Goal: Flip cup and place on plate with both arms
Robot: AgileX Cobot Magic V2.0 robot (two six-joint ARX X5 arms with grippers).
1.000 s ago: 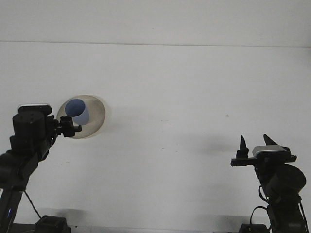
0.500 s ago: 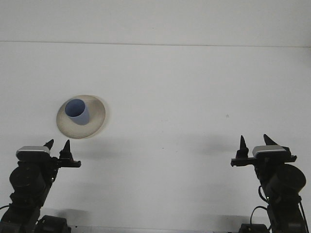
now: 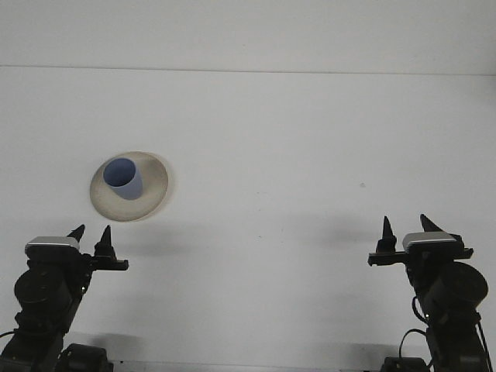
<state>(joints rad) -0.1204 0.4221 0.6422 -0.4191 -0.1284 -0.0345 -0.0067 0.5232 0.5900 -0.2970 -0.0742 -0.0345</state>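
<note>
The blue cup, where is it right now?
In the front view the blue cup stands upright on the beige plate, left of the table's centre, beyond the left gripper.

Lab-type test setup: bare white table (image 3: 294, 139), two robot arms, plain backdrop.

A plain white table (image 3: 263, 139) fills nearly the whole scene, running from the near edge to the far side. At the far end a thin straight seam crosses from left to right, and above it rises a white wall (image 3: 248, 31). A tiny dark speck (image 3: 361, 184) sits on the tabletop right of centre. Soft grey shadows lie on the near surface.
</note>
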